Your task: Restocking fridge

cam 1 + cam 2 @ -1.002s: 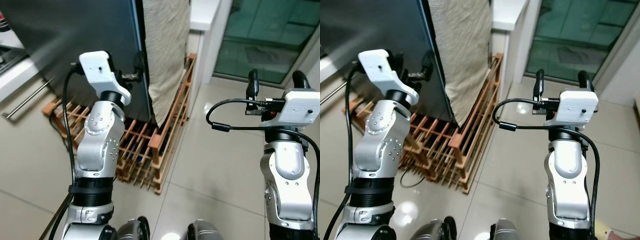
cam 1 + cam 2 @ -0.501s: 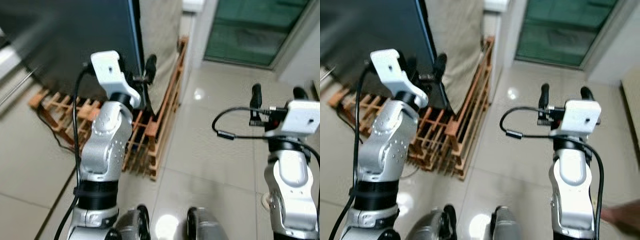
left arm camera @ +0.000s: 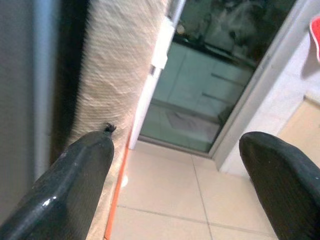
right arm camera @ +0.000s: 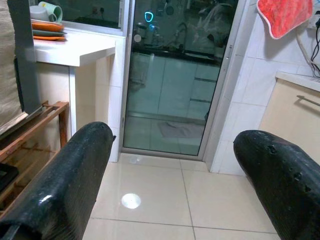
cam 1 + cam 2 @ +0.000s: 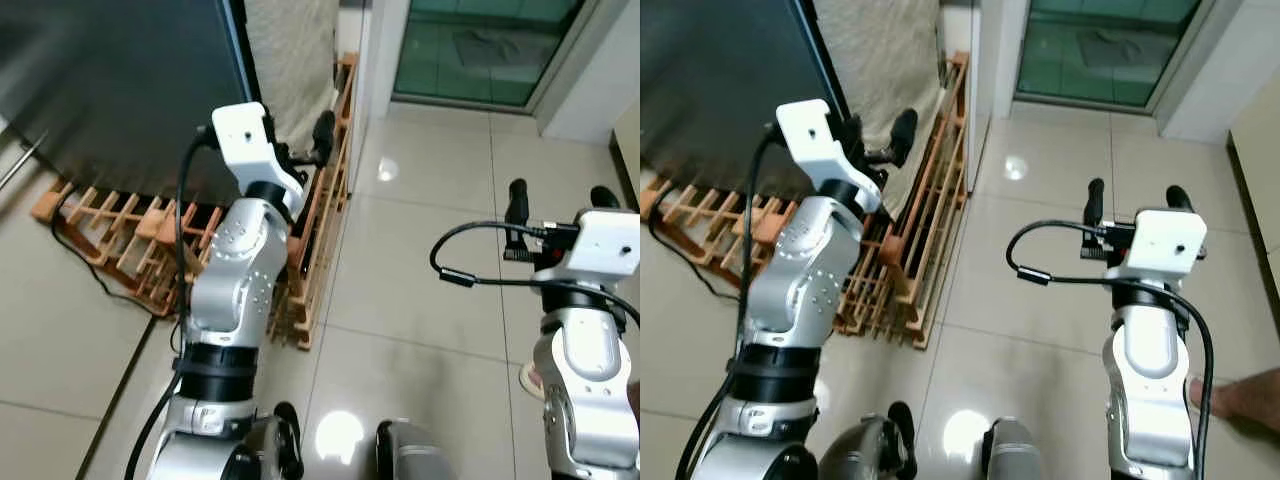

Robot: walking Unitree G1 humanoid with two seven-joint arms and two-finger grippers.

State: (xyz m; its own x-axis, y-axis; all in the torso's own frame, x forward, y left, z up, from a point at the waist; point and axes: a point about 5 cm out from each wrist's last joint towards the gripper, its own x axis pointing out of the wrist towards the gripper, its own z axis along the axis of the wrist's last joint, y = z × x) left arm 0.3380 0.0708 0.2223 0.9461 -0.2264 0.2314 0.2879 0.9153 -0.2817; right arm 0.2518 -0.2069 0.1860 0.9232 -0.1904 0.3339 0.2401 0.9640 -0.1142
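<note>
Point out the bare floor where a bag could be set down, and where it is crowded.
The beige tiled floor is bare between the wooden rack and the right gripper, up to the green glass door. It is crowded on the robot's left, where the rack runs beside the dark fridge door, and a person's foot rests by the right arm.

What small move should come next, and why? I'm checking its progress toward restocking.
Probably draw the open left gripper away from the dark fridge door: it holds nothing, and so does the open right gripper over the beige tiled floor.
</note>
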